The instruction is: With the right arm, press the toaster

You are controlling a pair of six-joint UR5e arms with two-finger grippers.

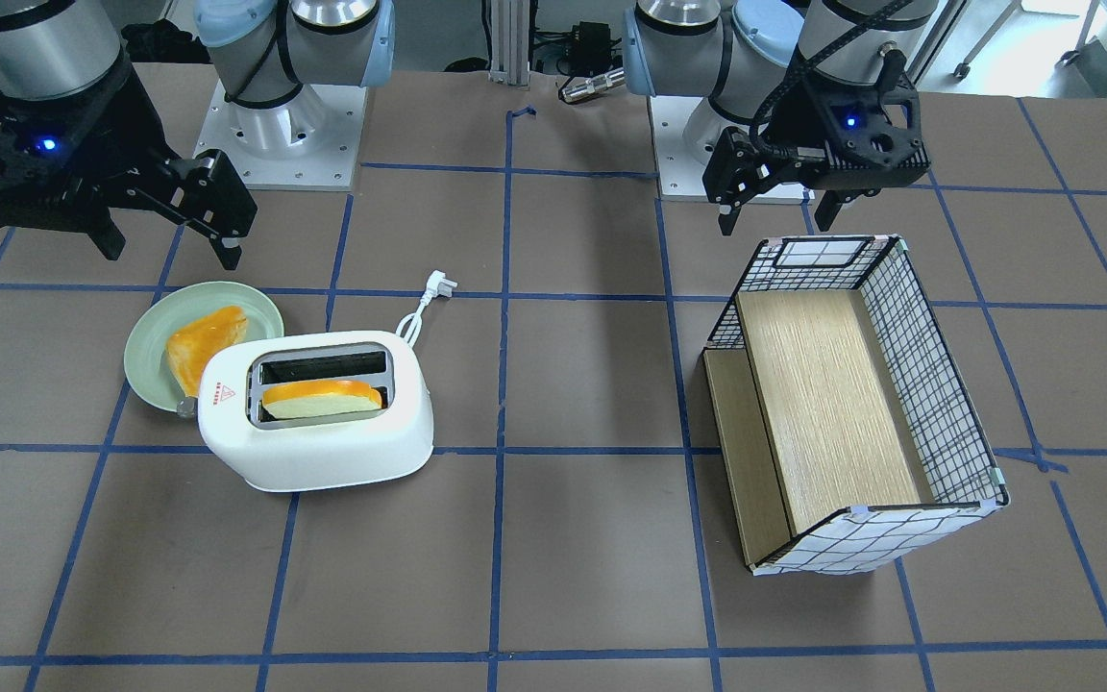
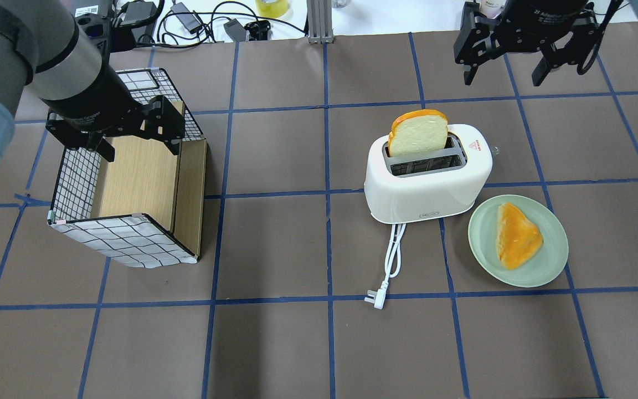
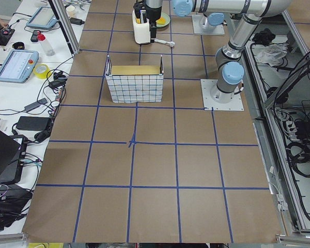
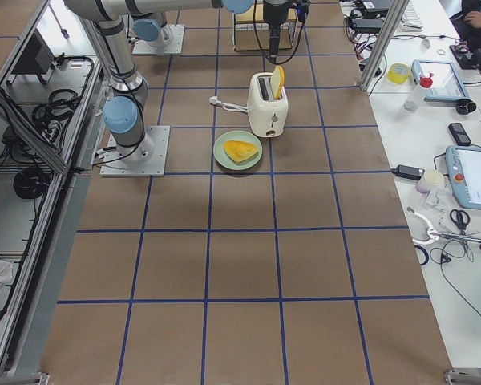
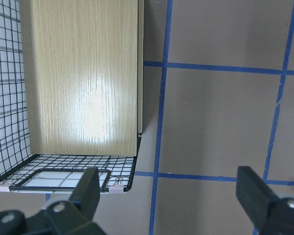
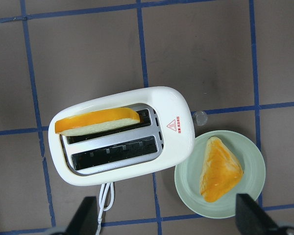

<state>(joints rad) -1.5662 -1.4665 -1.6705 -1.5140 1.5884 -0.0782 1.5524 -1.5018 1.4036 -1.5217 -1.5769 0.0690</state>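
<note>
Fig. 1. The white rounded plastic 2-slot toaster (image 2: 427, 191) stands on the table's right half, just beside the pale green round plate (image 2: 479, 244) holding 1 orange-crusted toast wedge (image 2: 515, 235). 1 bread slice (image 2: 417, 133) stands high out of the far slot, so I judge the small grey end lever (image 2: 495, 148) not yet pressed. The white cord (image 2: 392, 260) lies loose, unplugged. My black 2-finger right gripper (image 2: 502, 82) hangs above the table beyond the toaster, fingers spread and holding nothing. Its wrist camera looks straight down on the toaster, probably for lining up on the lever. The left gripper (image 2: 142, 151), likewise spread, hovers over the grid-patterned wire basket (image 2: 119, 244), well apart from the toaster.
</note>
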